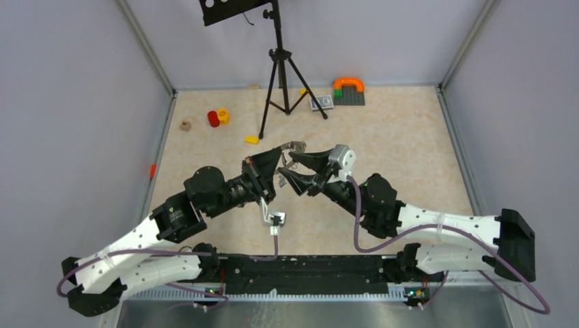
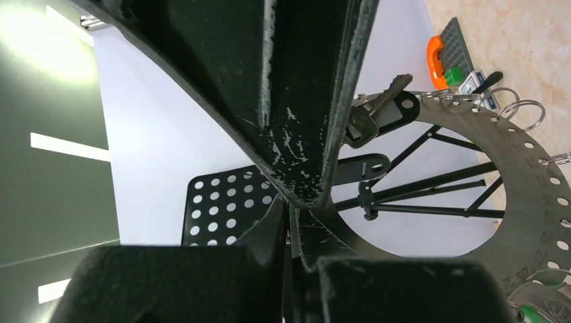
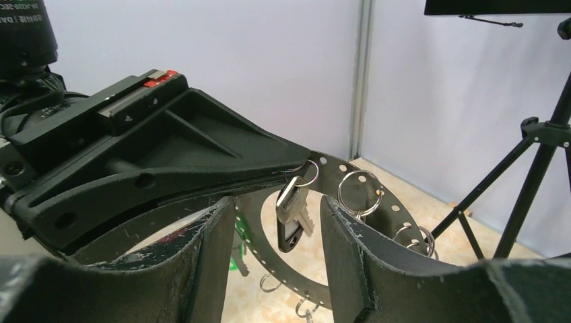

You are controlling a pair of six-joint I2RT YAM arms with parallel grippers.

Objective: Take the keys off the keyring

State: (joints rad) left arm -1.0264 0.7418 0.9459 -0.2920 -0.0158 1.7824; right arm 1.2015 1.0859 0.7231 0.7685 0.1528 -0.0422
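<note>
Top external: left gripper (image 1: 281, 152) and right gripper (image 1: 287, 166) meet above the table (image 1: 410, 137), the keyring (image 1: 295, 145) at their tips.
Left wrist: the left gripper is clamped fully onto the keyring's rim.
Right wrist: the right gripper's jaws stand half apart and grip nothing. A black-headed key (image 3: 291, 219) hangs from the keyring between them.

Overhead view from behind, close wrist views, both showing keyring (image 2: 532, 202)

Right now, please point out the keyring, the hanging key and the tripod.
keyring (image 2: 532, 208), left wrist view, perforated band.
hanging key (image 3: 289, 200), right wrist view, silver head.
tripod (image 1: 278, 34), top view, centre column.
</note>
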